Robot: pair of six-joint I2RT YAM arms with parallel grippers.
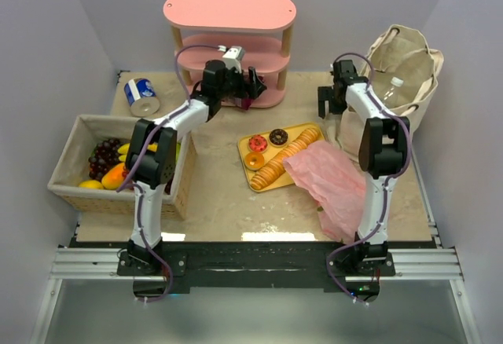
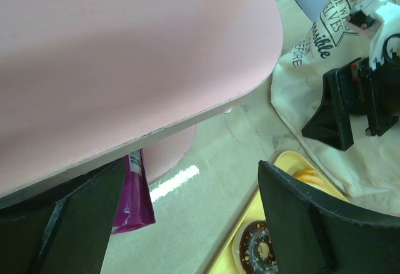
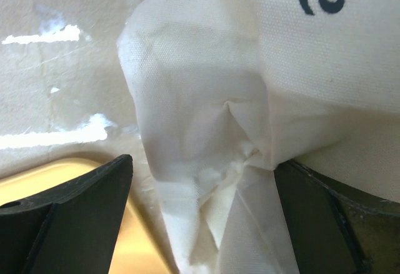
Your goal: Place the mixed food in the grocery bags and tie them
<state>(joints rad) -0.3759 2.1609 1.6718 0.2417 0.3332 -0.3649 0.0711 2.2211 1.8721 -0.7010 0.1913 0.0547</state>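
The beige canvas bag (image 1: 402, 73) stands at the back right with a clear water bottle (image 1: 391, 89) inside it. The pink plastic bag (image 1: 334, 181) lies flat in front of it. My right gripper (image 1: 324, 102) is open at the canvas bag's left side, and a folded corner of the canvas (image 3: 206, 130) lies between its fingers (image 3: 81, 205). My left gripper (image 1: 250, 91) is open in front of the pink shelf's middle board. A purple snack packet (image 2: 134, 194) stands on the shelf's lowest board.
A yellow tray (image 1: 308, 129) with donuts (image 1: 278, 137) and bread sits mid-table, close to both bags. A woven basket (image 1: 69, 149) of fruit fills the left side. A blue can (image 1: 141, 96) lies at the back left. The pink shelf (image 1: 229, 10) stands at the back centre.
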